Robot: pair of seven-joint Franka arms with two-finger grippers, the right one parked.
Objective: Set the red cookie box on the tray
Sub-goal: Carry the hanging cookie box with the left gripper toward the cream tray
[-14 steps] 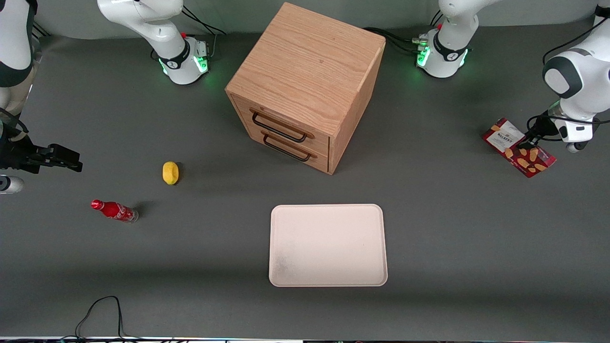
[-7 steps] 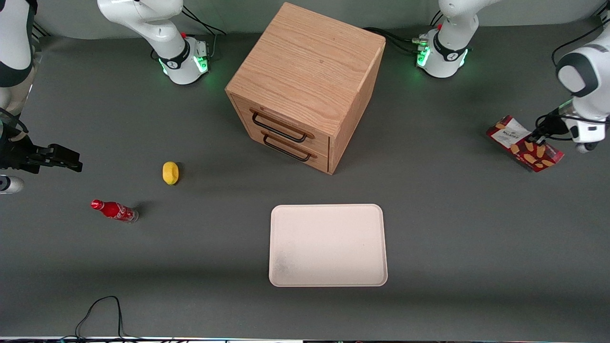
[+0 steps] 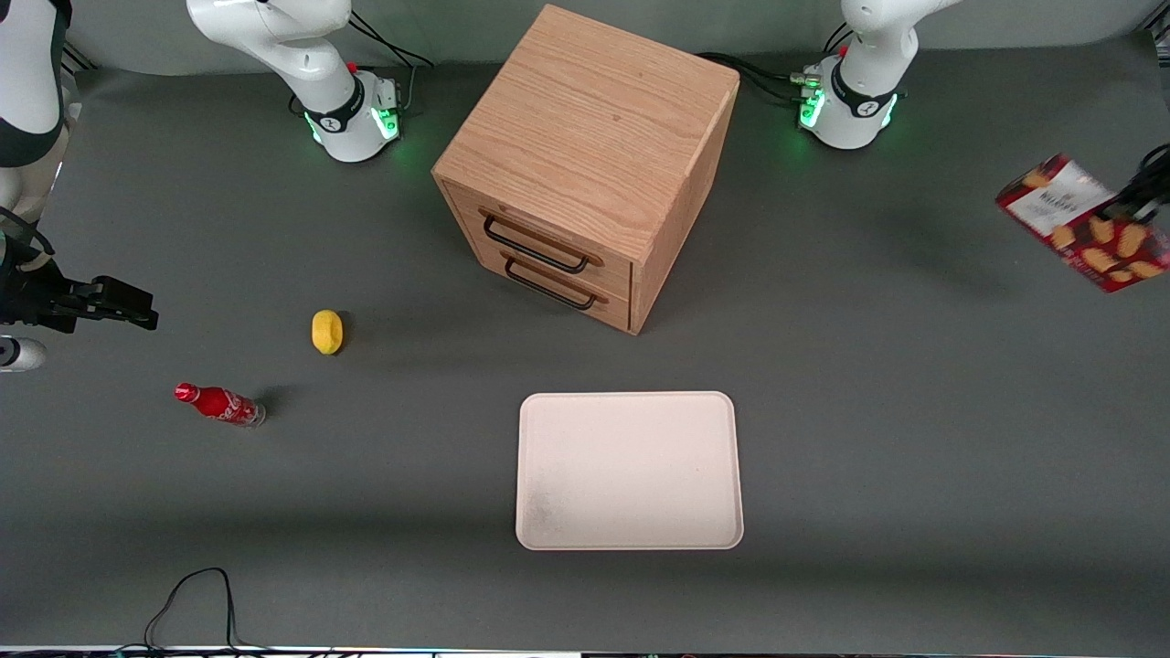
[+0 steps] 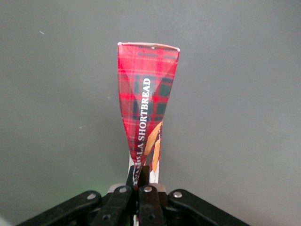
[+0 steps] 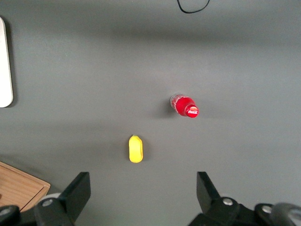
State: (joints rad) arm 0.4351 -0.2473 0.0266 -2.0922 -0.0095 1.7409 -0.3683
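The red cookie box (image 3: 1083, 222) hangs in the air, tilted, high above the table at the working arm's end, with its white label panel and tan cookie pictures facing up. My left gripper (image 3: 1132, 212) is shut on one long edge of the box. In the left wrist view the box (image 4: 146, 103) shows edge-on as a red tartan strip reading SHORTBREAD, pinched between my black fingers (image 4: 149, 176), with my gripper (image 4: 142, 173) closed on it. The cream-white tray (image 3: 629, 471) lies flat on the table, nearer the front camera than the wooden cabinet.
A wooden two-drawer cabinet (image 3: 585, 164) stands mid-table, its drawers facing the tray. Toward the parked arm's end lie a yellow lemon-like object (image 3: 327, 331) and a small red soda bottle (image 3: 219, 404). A black cable (image 3: 196, 603) loops at the table's front edge.
The box has left the table: my gripper has lifted it straight up, so the arm is now nearly out of the front view.
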